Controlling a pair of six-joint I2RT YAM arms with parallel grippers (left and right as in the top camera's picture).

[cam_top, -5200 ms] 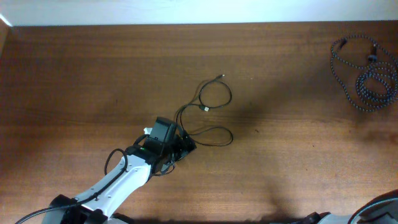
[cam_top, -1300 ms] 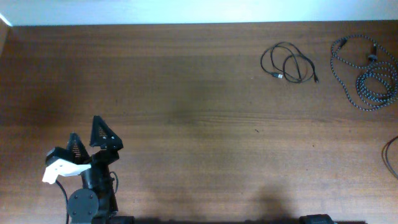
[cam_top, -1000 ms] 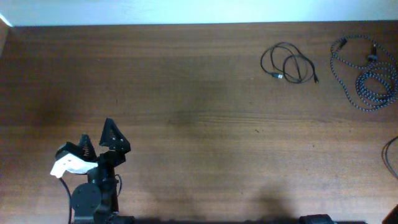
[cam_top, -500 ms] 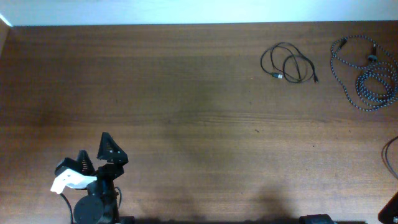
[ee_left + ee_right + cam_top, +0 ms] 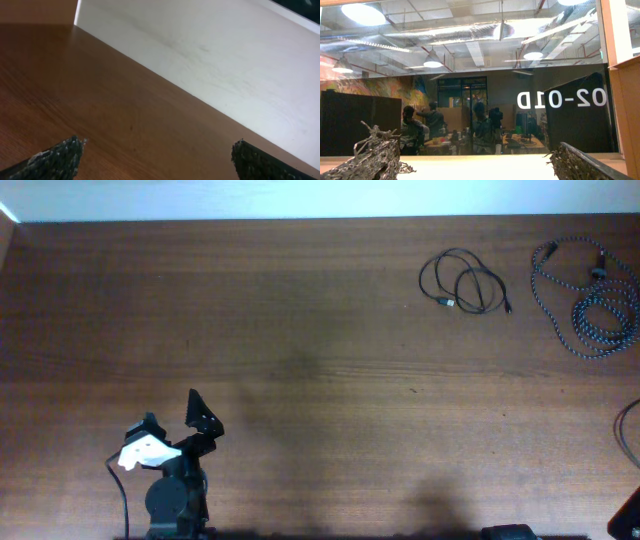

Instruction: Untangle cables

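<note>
On the table (image 5: 300, 330), far right, the plain black cable (image 5: 465, 280) and speckled braided cable (image 5: 590, 305) lie near each other, uncrossed. Left gripper (image 5: 172, 412) and right gripper (image 5: 480, 162) are spread, empty. Likely parking; best to draw the arms away from the cords.

White lettering (image 5: 562, 99) stands on a glass wall (image 5: 470, 60), right of centre in the right wrist view; seen back to front, it reads 02-01D.

Shorter cord (image 5: 466, 283) left of longer cord (image 5: 598, 315)
</note>
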